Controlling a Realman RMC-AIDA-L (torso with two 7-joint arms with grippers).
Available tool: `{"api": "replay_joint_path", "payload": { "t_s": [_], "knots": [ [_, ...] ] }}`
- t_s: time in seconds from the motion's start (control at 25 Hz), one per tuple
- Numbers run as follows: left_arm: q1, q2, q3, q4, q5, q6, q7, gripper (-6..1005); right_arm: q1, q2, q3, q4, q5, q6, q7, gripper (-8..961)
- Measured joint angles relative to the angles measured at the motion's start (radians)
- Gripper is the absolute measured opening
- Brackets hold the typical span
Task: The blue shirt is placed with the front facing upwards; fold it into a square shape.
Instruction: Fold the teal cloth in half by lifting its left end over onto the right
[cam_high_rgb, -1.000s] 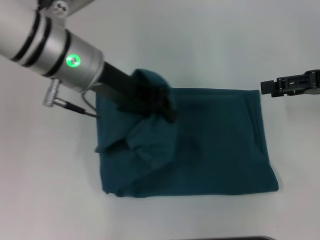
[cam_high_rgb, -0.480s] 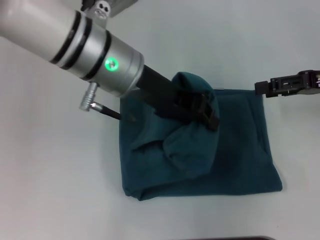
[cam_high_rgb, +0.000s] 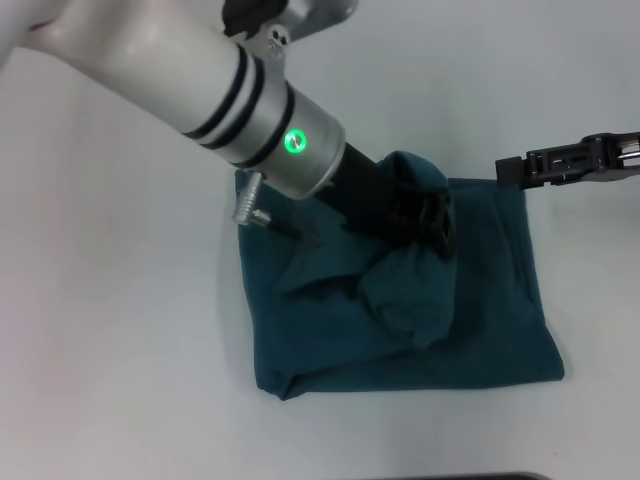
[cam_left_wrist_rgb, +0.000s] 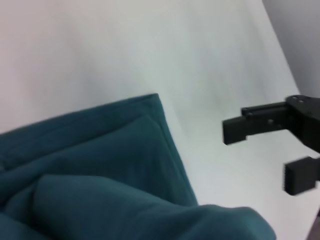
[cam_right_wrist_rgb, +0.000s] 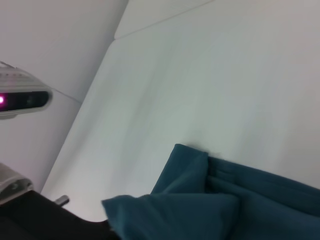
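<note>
1. Tabletop (cam_high_rgb: 100, 350): plain white surface, filled the whole head view.
2. Left arm entered from the upper left of the head view and ran diagonally down toward frame centre; a green light was lit on its silver wrist section.
3. Left gripper (cam_high_rgb: 432, 222) sat just right of centre in the head view, jaws closed on a bunched fold of the blue shirt (cam_high_rgb: 500, 310). The pinched cloth stood up in a hump around the jaws and draped down below them.
4. Blue shirt lay in the centre to lower right of the head view as a roughly rectangular, partly folded stack on the tabletop. Its right portion was flat; the left portion was rumpled under the arm. No lettering or collar visible.
5. Left wrist view: shirt (cam_left_wrist_rgb: 100, 165) filled the lower left, with one corner lying flat on the tabletop.
6. Right gripper (cam_high_rgb: 525, 168) hovered at the right edge of the head view, just beyond the shirt's upper right corner, apart from the cloth. Left wrist view showed its jaws (cam_left_wrist_rgb: 270, 150) parted and empty.
</note>
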Motion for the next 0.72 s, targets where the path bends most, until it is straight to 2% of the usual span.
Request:
{"api": "replay_joint_path", "payload": {
  "t_s": [0.2,0.72],
  "knots": [
    [-0.04,0.0,0.018,0.059,-0.003,-0.047,0.0,94,-0.001,0.001,0.003,0.0,0.0,0.002,0.001,818],
    [-0.066,0.0,0.034,0.095,-0.043,-0.075,0.002,142,0.005,0.002,0.002,0.0,0.0,0.018,0.005,808]
  ]
}}
